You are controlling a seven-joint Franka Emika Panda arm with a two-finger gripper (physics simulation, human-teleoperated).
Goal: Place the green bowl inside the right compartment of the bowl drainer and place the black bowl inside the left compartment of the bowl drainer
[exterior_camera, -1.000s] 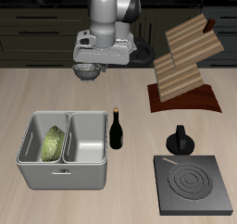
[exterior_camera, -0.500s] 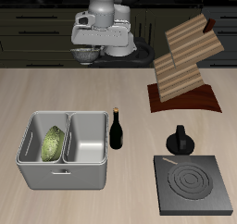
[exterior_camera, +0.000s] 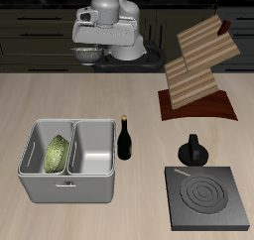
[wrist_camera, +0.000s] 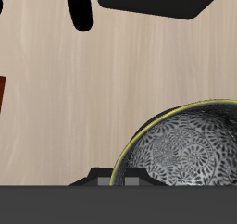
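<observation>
- Exterior view: the gripper (exterior_camera: 88,52) hangs high above the pale wood-grain tabletop (exterior_camera: 149,105), clamped on the round black bowl (exterior_camera: 87,54).
- Wrist view: that bowl's silvery, dark-speckled inside (wrist_camera: 190,144).
- Mottled green bowl (exterior_camera: 58,153) sits in one well of the grey metal bowl drainer (exterior_camera: 69,180).

I am holding the arm high above the table's back part, its pale wrist housing tilted and its upper links running out of the exterior view. The gripper (exterior_camera: 87,54) is hanging under that housing, pointing down, clamped on the black bowl (wrist_camera: 190,144), which is sitting right against it. In the wrist view I am seeing the gripper's dark body edge; its two fingers are showing above it, on either side of the bowl's rim.
</observation>
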